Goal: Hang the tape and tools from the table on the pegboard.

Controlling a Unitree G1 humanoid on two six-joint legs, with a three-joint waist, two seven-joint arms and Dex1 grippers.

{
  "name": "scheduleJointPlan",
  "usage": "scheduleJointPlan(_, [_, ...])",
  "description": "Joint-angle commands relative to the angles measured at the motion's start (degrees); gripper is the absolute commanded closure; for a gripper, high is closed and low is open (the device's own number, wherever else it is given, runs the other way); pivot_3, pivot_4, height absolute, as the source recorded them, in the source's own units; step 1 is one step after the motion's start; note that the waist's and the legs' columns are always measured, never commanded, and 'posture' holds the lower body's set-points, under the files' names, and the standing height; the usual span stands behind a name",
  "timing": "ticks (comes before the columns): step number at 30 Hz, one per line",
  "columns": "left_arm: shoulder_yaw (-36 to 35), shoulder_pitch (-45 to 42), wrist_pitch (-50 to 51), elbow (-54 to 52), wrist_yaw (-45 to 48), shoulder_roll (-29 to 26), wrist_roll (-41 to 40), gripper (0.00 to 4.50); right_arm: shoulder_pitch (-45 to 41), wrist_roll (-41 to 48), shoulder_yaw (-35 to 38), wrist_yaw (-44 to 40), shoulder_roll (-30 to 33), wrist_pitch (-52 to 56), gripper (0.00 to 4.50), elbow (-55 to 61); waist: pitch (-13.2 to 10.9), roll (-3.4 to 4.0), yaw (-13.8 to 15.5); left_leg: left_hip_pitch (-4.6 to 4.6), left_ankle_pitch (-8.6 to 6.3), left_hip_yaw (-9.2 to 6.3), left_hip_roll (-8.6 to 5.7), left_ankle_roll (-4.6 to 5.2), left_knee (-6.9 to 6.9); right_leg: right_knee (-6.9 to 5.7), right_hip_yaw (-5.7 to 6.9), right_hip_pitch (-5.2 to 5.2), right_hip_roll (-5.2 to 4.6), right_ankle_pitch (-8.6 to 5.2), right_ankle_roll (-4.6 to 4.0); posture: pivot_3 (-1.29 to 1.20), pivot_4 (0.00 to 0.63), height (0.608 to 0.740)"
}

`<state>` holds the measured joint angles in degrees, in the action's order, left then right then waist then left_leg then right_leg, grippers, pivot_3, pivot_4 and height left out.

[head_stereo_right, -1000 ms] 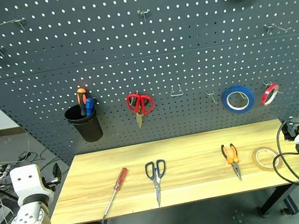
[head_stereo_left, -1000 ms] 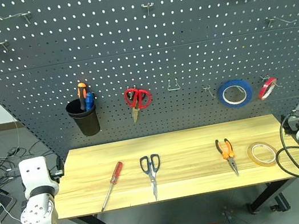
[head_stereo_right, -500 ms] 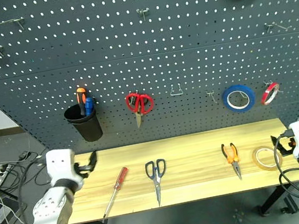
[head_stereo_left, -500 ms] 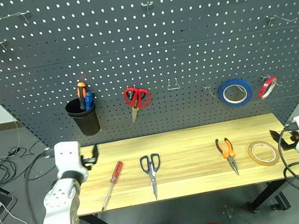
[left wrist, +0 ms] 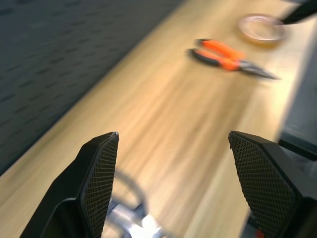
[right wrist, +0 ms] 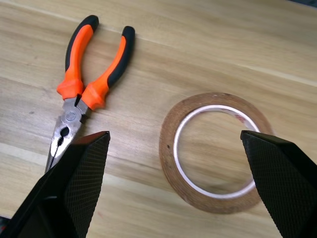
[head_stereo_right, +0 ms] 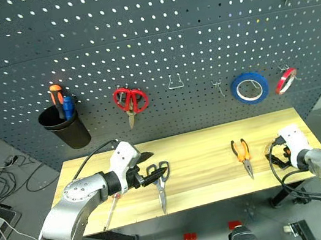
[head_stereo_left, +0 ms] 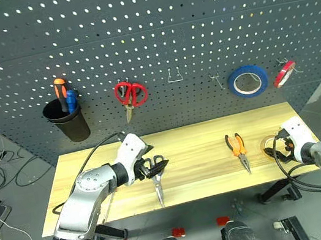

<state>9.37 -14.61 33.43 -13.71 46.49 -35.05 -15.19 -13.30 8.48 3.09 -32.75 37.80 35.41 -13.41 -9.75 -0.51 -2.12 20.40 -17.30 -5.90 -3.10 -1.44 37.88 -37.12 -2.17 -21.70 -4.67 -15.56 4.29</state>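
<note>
On the wooden table (head_stereo_left: 195, 142) lie the dark-handled scissors (head_stereo_left: 158, 190), the orange-and-black pliers (head_stereo_left: 237, 149) and the tan tape ring (right wrist: 169, 148). My left gripper (head_stereo_left: 158, 167) is open, hovering just over the scissors' handles (left wrist: 130, 207) and pointing toward the right. The red-handled screwdriver (head_stereo_right: 112, 208) is mostly hidden behind my left arm. At the table's right end my right gripper (head_stereo_left: 277, 148) is open. It points down at the tape, whose ring lies between its spread fingers in the right wrist view. The grey pegboard (head_stereo_left: 162, 26) rises behind the table.
On the pegboard hang a black cup (head_stereo_left: 67, 119) with screwdrivers, red scissors (head_stereo_left: 127, 95), a blue tape roll (head_stereo_left: 248, 81), a small red tape roll (head_stereo_left: 284, 73) and bare hooks (head_stereo_left: 173, 75). Cables lie on the floor at the left.
The head views have tilted down. My left arm swung from beside the table's left end to over the scissors' handles. My right gripper moved left over the table's end to the tape.
</note>
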Motion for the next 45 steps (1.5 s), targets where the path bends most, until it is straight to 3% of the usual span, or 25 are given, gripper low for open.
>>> scheduleJointPlan(1, [3.9,-4.2,-3.3,3.2,2.8,0.5,2.3,0.76,-6.2,-2.9,-3.1,-1.6,0.4,0.0,0.00,-8.5,-0.4,-0.06,-0.3,0.15,0.00,0.00,-0.01,0.00,0.03,-0.02,0.01,-0.14,0.00,0.01,0.00,-0.06,0.215,0.740])
scheduleJointPlan(12, [8.0,-6.9,-6.4,5.3,5.2,2.6,5.0,0.76,-19.7,-7.6,-8.9,-7.3,-1.8,-4.1,0.00,-35.0,-2.4,-0.25,-1.1,0.59,-0.02,0.17,0.22,0.06,0.04,0.04,-0.02,-0.58,-0.12,0.05,0.06,-0.04,0.230,0.740])
scheduleJointPlan(15, [8.4,-7.1,-6.9,5.3,5.8,2.7,5.4,0.72,-20.8,-9.5,-10.8,-8.9,-2.6,-4.8,0.60,-38.2,-2.5,-0.33,-1.1,0.58,-0.02,0.18,0.26,0.06,0.06,0.02,-0.01,-0.57,-0.10,0.05,0.07,-0.04,0.223,0.740])
scheduleJointPlan(25, [7.9,-7.2,-8.0,5.2,6.5,3.5,5.2,0.72,-20.1,-16.8,-16.6,-8.9,-5.2,-10.9,4.03,-41.2,-2.0,-1.05,-1.1,0.47,0.04,0.18,0.65,-0.06,0.13,0.01,-0.02,-0.51,0.32,0.26,-0.05,-0.03,0.169,0.740])
scheduleJointPlan(27, [7.0,-7.0,-8.1,4.6,6.8,3.9,4.1,0.72,-19.0,-17.4,-16.7,-8.3,-5.1,-11.9,4.08,-39.7,-1.8,-1.19,-1.1,0.45,0.13,0.16,0.67,-0.22,0.13,0.01,-0.01,-0.50,0.35,0.31,-0.07,-0.03,0.162,0.740])
scheduleJointPlan(31, [4.2,-5.9,-7.9,2.5,7.4,4.4,0.5,0.72,-14.9,-17.9,-15.4,-7.3,-1.9,-13.9,4.08,-29.0,-1.7,-1.27,-1.0,0.46,0.16,0.17,0.68,-0.29,0.13,0.02,-0.02,-0.51,0.35,0.32,-0.07,-0.03,0.158,0.740])
scheduleJointPlan(37, [-1.1,-4.9,-4.2,0.1,6.2,5.6,-5.9,0.72,-0.6,-17.0,-7.3,-4.7,5.9,-11.7,4.08,7.2,-1.8,-0.65,-0.3,0.86,0.19,0.24,0.66,-0.35,0.13,-0.04,-0.10,-0.95,0.31,0.32,-0.04,-0.05,0.166,0.740])
scheduleJointPlan(41, [-3.1,-4.3,-4.6,-1.0,4.4,6.0,-6.5,0.72,8.2,-18.0,-2.8,0.9,3.8,-9.8,4.08,26.2,-1.8,-0.66,-0.5,0.89,0.21,0.22,0.77,-0.39,0.15,-0.11,-0.09,-1.00,0.43,0.32,-0.04,-0.08,0.178,0.740])
scheduleJointPlan(45, [-5.2,-2.5,-9.1,-2.5,2.5,5.7,-5.1,0.72,13.4,-26.4,-6.2,13.4,-3.2,-21.5,4.08,41.4,-1.8,-0.64,-0.7,0.88,0.25,0.22,0.81,-0.46,0.09,-0.11,-0.12,-1.04,0.47,0.32,-0.04,-0.08,0.183,0.740])
